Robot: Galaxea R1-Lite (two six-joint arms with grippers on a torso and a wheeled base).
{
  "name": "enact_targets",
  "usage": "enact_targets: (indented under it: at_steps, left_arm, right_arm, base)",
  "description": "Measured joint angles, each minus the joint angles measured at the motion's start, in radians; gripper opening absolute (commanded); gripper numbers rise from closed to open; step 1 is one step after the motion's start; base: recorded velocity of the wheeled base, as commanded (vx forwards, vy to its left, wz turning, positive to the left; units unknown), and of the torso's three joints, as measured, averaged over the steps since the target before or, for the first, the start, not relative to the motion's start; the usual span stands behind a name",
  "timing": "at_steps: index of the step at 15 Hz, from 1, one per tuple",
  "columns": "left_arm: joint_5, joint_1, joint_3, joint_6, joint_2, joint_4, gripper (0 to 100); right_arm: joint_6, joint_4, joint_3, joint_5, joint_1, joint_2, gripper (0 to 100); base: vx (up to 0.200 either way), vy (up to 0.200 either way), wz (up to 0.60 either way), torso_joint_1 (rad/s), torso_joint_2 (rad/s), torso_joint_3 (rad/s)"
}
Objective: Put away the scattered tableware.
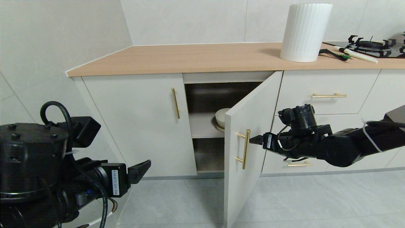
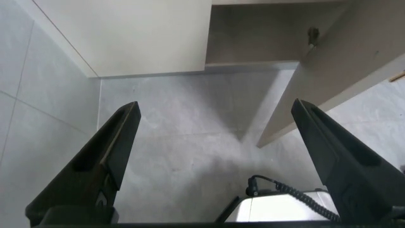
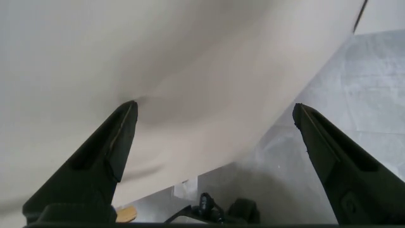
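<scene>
The cabinet door [image 1: 253, 107] stands half open, with a gold handle [image 1: 245, 148] on its outer face. Inside, pale stacked bowls [image 1: 221, 119] rest on the middle shelf [image 1: 202, 125]. My right gripper [image 1: 254, 139] sits just beside the handle, pointing at the door; its fingers [image 3: 114, 149] are spread open with the door's white face between them and nothing held. My left gripper [image 1: 140, 169] hangs low at the left, above the floor, open and empty [image 2: 215, 114]. On the counter lie a white-handled utensil [image 1: 357, 54] and a black one [image 1: 333, 53].
A tall white ribbed container [image 1: 305, 31] stands on the wooden counter [image 1: 190, 58] next to a gas stove [image 1: 370, 44]. Drawers with gold handles [image 1: 329, 95] are behind the right arm. The closed left door [image 1: 136, 123] and grey tiled floor [image 1: 300, 202] lie below.
</scene>
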Motion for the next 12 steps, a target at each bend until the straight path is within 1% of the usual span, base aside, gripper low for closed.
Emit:
enact_targets:
  at_steps: [3,6,9,12]
  left_arm:
    - [0.0,0.0,0.002,0.0,0.002,0.002,100]
    - [0.0,0.0,-0.002,0.0,0.003,0.002,100]
    - [0.001,0.0,-0.004,0.0,0.013,-0.003,100]
    - [0.0,0.001,-0.008,0.0,0.015,-0.003,100]
  right_arm:
    - [0.019,-0.022,0.001,0.0,0.007,0.01,100]
    - [0.065,-0.094,-0.002,-0.007,0.02,0.035,100]
    - [0.13,-0.189,-0.006,-0.013,0.024,0.064,100]
    - [0.213,-0.219,-0.034,-0.034,0.025,0.09,100]
  base:
    - [0.2,0.0,0.0,-0.004,0.0,0.002]
    - [0.2,0.0,0.0,0.005,0.0,-0.001]
    - [0.0,0.0,0.0,0.0,0.0,0.0]
    - [0.0,0.0,0.0,0.0,0.0,0.0]
